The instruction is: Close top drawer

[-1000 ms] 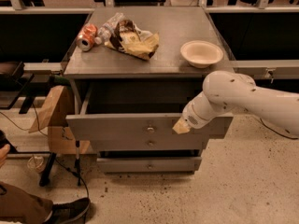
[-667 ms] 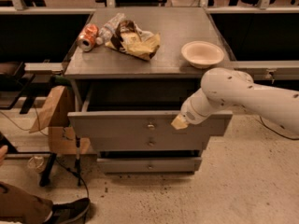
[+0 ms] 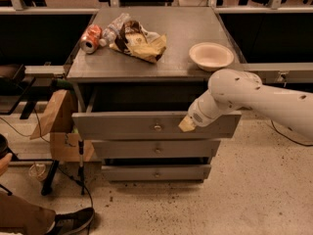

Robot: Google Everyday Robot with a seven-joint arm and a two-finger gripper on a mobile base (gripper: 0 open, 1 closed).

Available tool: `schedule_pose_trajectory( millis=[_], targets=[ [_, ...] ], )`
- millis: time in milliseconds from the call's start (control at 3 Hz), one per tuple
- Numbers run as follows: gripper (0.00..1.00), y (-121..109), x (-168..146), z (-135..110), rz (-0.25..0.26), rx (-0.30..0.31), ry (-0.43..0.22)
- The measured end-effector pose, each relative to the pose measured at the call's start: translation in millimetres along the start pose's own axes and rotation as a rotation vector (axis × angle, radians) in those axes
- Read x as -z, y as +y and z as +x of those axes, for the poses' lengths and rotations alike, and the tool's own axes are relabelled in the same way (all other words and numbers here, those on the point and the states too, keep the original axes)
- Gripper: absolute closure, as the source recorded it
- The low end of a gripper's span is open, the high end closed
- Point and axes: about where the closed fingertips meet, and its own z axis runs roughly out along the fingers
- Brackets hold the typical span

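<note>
The top drawer (image 3: 122, 125) is a wide grey drawer pulled partly out of the cabinet, with a small metal knob (image 3: 157, 128) at the centre of its front panel. My gripper (image 3: 186, 125) sits against the front panel, just right of the knob. The white arm (image 3: 254, 98) reaches in from the right and covers the drawer's right end.
Two narrower grey drawer fronts (image 3: 156, 150) sit below. On the cabinet top (image 3: 186, 28) lie a soda can (image 3: 91, 38), a crumpled chip bag (image 3: 139, 42) and a white bowl (image 3: 211, 56). A cardboard box stands at the left. A person's shoe (image 3: 71, 222) is bottom left.
The gripper has moved inward with the drawer front, and the drawer has slid back toward the cabinet.
</note>
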Motion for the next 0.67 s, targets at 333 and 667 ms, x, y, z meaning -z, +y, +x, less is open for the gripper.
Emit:
schedule_pose_trajectory(
  millis=[333,667],
  targets=[
    [1.0,-13.4,-5.4,-13.1,0.024,-0.05,-0.022],
    [1.0,-10.5,-7.7,-16.4,0.029,-0.034,-0.022]
  ],
)
